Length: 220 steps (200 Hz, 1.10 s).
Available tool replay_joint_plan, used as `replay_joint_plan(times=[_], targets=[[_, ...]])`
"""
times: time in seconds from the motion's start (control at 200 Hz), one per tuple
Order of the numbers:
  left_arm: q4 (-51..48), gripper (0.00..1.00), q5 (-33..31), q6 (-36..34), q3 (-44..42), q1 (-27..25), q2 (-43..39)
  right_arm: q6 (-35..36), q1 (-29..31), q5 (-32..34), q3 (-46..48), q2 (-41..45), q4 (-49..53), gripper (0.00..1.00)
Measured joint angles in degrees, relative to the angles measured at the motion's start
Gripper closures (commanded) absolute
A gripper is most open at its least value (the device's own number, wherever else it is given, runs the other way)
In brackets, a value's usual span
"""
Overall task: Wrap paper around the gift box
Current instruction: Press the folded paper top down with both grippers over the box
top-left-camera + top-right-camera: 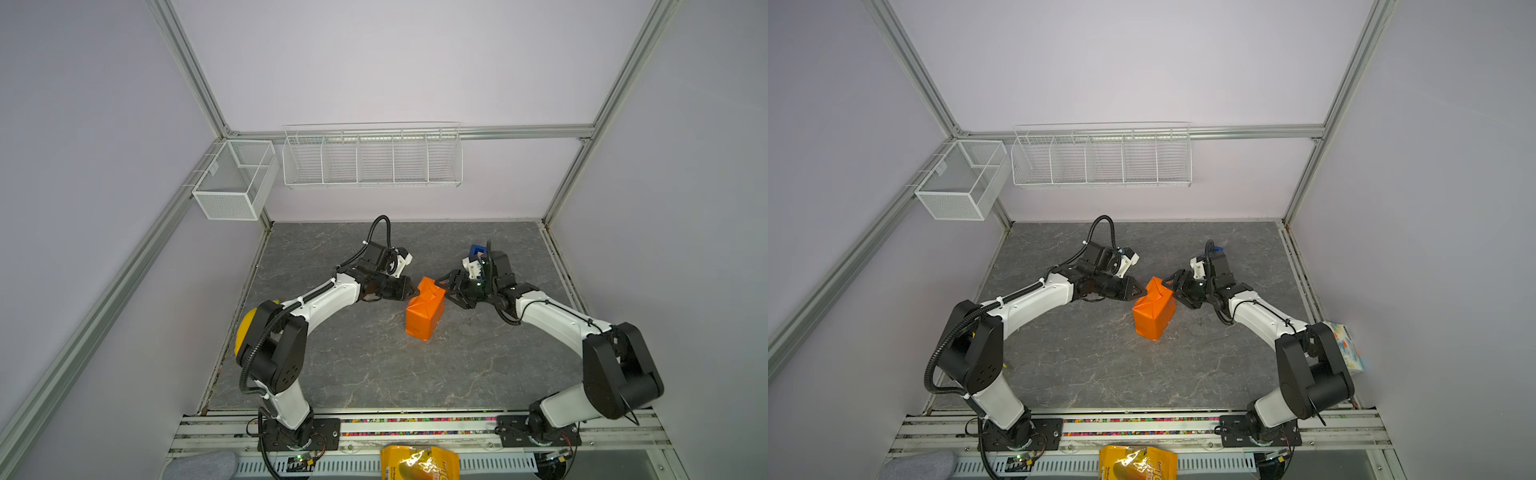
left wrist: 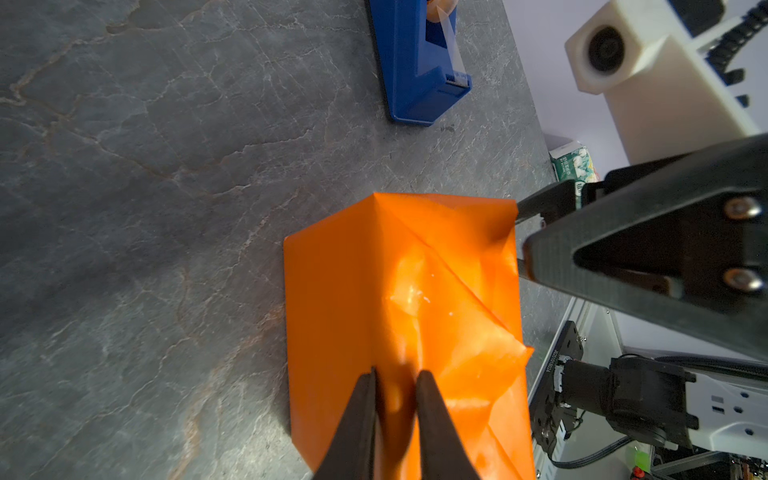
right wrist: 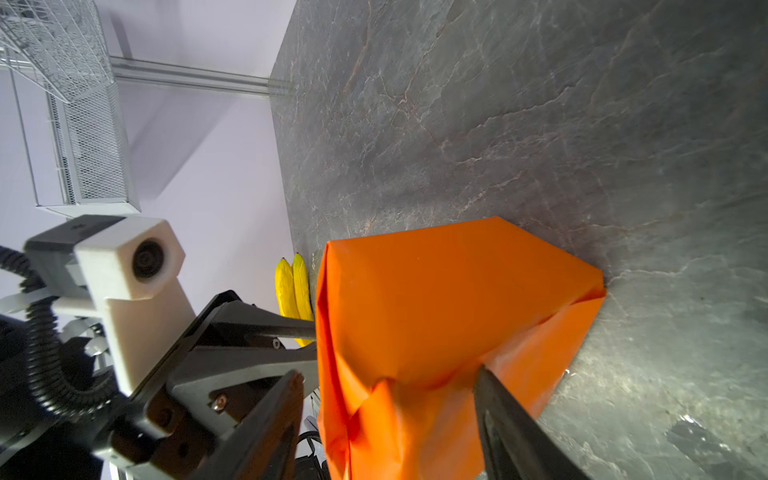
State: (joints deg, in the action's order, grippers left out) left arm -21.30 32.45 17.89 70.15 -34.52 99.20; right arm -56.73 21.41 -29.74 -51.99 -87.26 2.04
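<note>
Folding the end flaps seems the step in hand: the paper (image 1: 424, 311) hiding the gift box stands on the bench (image 1: 374, 365), left jaws pinch a fold, right jaws gape wide, needing a pressed crease next.

Orange paper (image 1: 422, 318); grey veined tabletop (image 1: 353, 365); blue tape dispenser (image 2: 411, 62); box (image 1: 1347, 347), perhaps floral print.

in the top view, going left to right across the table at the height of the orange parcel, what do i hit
bananas → left end effector → paper → right end effector
</note>
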Motion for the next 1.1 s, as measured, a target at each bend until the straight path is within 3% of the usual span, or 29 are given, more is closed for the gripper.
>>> replay_joint_plan(times=[0.12, 0.22, 0.285, 0.39, 0.5, 0.68, 0.865, 1.1], targets=[[0.0, 0.83, -0.2, 0.1, 0.0, 0.0, -0.1, 0.7, -0.2, 0.7, 0.1, -1.0, 0.8, 0.52], [-0.1, 0.84, -0.5, 0.2, 0.0, -0.1, -0.1, 0.7, -0.4, 0.7, 0.2, -0.9, 0.9, 0.55], [-0.1, 0.84, -0.5, 0.4, 0.0, -0.1, -0.1, 0.7, -0.5, 0.5, 0.2, -0.7, 0.9, 0.52], [-0.2, 0.84, -0.7, 0.6, 0.0, -0.2, -0.2, 1.3, -0.5, 1.4, 0.2, 0.4, 2.7, 0.37], [-0.2, 0.84, -0.8, 1.0, 0.0, -0.2, -0.2, 2.2, -0.3, 2.0, 0.2, 3.2, 5.2, 0.27], [-0.3, 0.84, -1.1, 1.2, 0.1, -0.3, -0.2, 2.8, 3.1, 2.1, 0.2, 6.3, 7.2, 0.24], [-0.3, 0.82, -1.2, 1.2, 0.1, -0.4, -0.2, 3.6, 5.7, 2.0, 0.1, 4.8, 7.8, 0.31], [-0.7, 0.77, -1.4, 1.5, 0.1, -0.4, -0.3, 5.9, 5.8, 2.3, -0.5, 1.7, 9.1, 0.53]])
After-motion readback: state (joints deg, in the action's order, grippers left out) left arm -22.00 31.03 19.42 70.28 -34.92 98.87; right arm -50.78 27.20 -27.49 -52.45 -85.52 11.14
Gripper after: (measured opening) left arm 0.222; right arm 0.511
